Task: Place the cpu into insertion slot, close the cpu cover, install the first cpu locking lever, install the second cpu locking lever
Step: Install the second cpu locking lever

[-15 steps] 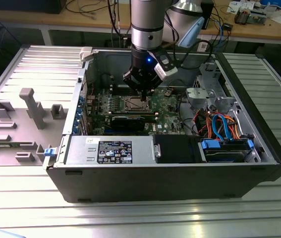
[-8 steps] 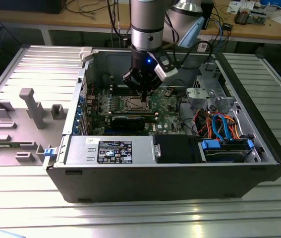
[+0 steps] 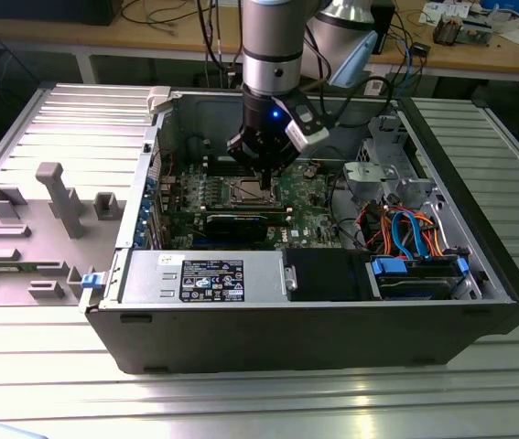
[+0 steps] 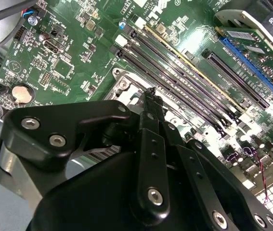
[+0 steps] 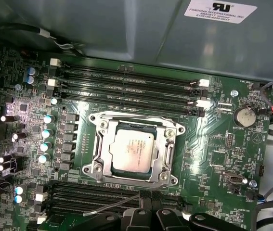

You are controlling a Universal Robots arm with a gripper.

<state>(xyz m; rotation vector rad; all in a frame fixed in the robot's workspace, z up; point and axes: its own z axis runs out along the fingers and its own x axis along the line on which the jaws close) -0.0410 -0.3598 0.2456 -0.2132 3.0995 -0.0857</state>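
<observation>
Now the cpu (image 5: 132,149) sits in the insertion slot (image 5: 99,155), the cpu cover (image 5: 171,150) closed over it. Memory slots (image 5: 126,79) lie at its 12 o'clock. At 6, the tool (image 5: 148,211) looks clenched and empty.

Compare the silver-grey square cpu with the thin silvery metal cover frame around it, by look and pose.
The silver-grey square cpu is a solid flat plate with a dull, pale top; the thin silvery cpu cover is an open frame with a large window, shinier and glinting. The cpu is smaller and shows through the window; the cover reaches farther out on every side. Both lie flat in the insertion slot on the green board, with the gripper close beside them.
</observation>
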